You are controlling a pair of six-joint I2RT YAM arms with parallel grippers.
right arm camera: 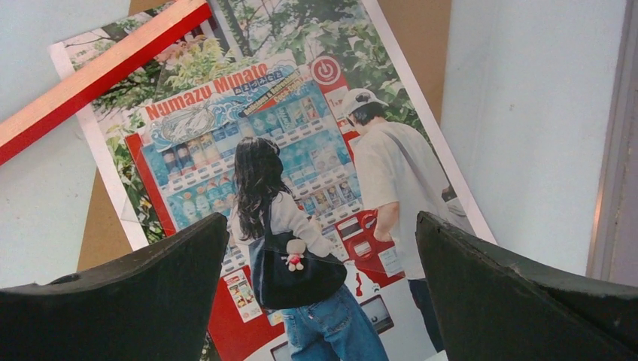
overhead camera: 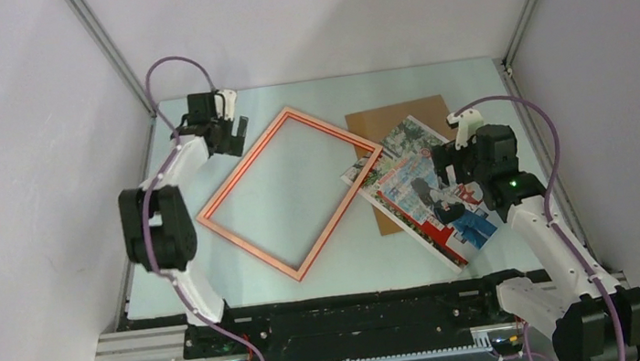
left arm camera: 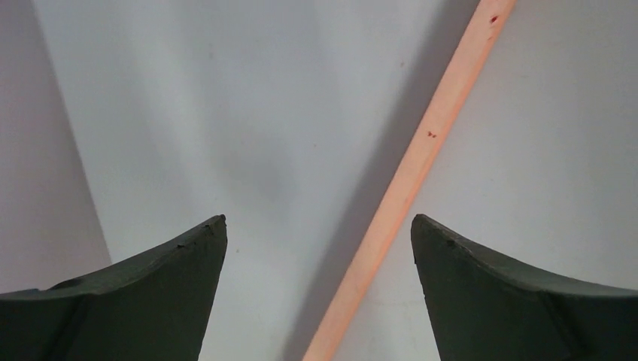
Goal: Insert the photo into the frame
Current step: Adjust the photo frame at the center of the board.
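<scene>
Under right claw (right arm camera: 322, 226): photo (right arm camera: 301, 173), printed paper, slight sheen. Brown board (right arm camera: 417, 45) beneath it, matt cardboard. Below left claw (left arm camera: 318, 226): frame (left arm camera: 410, 177) bar, matt pale orange, dark-specked. Desk (left arm camera: 226, 113) smooth, matt. Its fingers (left arm camera: 135, 301) dark, matt, rough-edged.

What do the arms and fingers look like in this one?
The left arm and right arm match: white links, black joints, a looping purple cable each. The fingers are dark wedges tapering to tips. A green light shows on the right arm.
</scene>
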